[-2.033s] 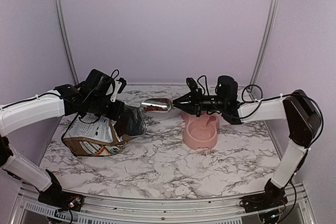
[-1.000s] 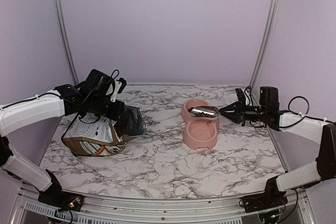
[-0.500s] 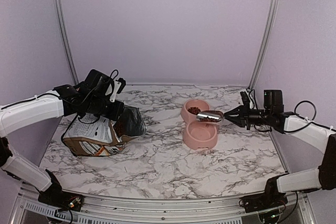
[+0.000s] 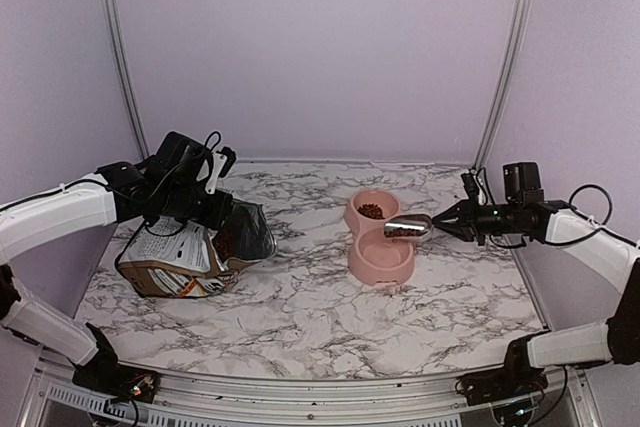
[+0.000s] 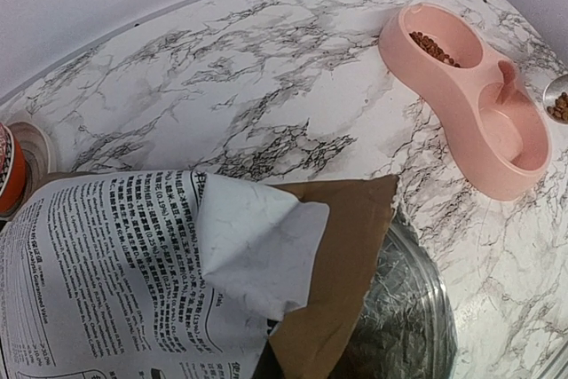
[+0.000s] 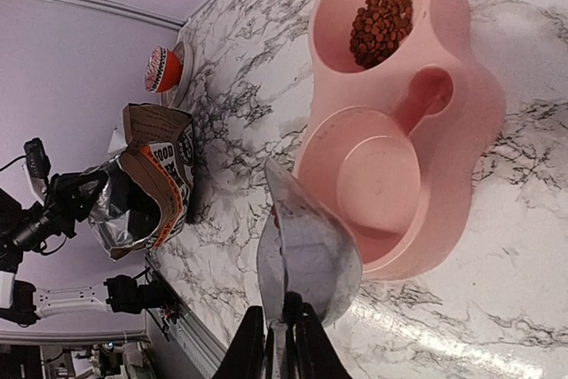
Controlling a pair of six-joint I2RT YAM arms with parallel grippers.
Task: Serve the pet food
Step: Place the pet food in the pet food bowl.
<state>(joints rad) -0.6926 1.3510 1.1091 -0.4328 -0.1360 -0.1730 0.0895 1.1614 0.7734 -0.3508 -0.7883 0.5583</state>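
Top external view, at the left of the frame: the left gripper (image 4: 222,212) is pinched shut on the open rim of the bag (image 4: 170,252). At the right, the right gripper (image 4: 455,219) clamps the handle of a metal scoop (image 4: 408,228) above the pink double bowl (image 4: 380,269) on the desk (image 4: 300,307). The right wrist view shows only the scoop's underside, and pet food (image 6: 382,26) in the bowl's upper compartment. The left wrist view shows more pet food inside the scoop at its right edge. A red tub (image 5: 4,166), at its far left, is hidden from the top view.
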